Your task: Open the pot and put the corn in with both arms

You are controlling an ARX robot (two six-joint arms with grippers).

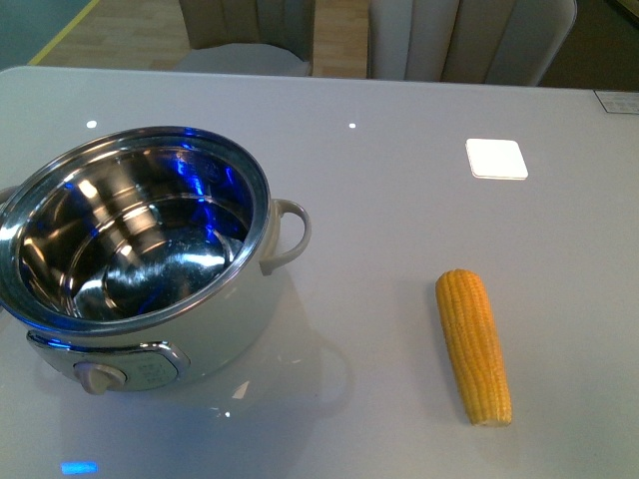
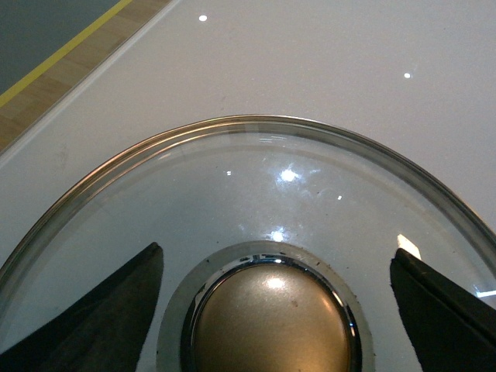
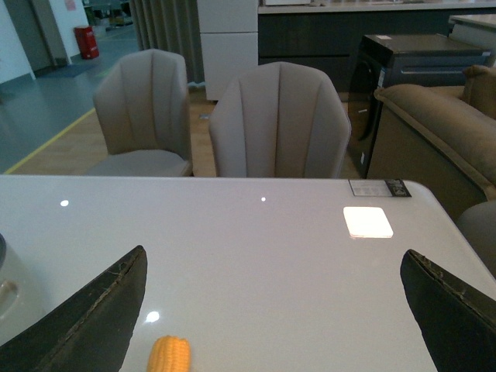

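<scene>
Glossy white table [image 1: 399, 200] is carrying every item, and two padded chairs [image 3: 279, 124] are standing at its far edge. The pot [image 1: 235, 319] is sitting uncovered on the robot's left side, with its steel interior exposed. One loop handle [image 1: 290, 235] is pointing toward the corn and the dial [image 1: 100, 377] is facing the front camera. The corn [image 1: 473, 344] is lying flat on the table to the right of the pot, well apart from it, with its length running away from the robot. A pale square patch [image 1: 496, 158] is showing on the surface beyond the cob.

In the left wrist view the glass lid [image 2: 256, 170] is lying on the table with its knob [image 2: 271, 325] upward (its place relative to the pot cannot be told). The left gripper [image 2: 276, 252] is hovering over it, its fingers [image 2: 101, 310] spread wide on either side of the knob and clear of it. The right gripper [image 3: 273, 252] is hanging above the table, also spread wide and holding nothing. The cob's tip is showing below it, between the fingers.
</scene>
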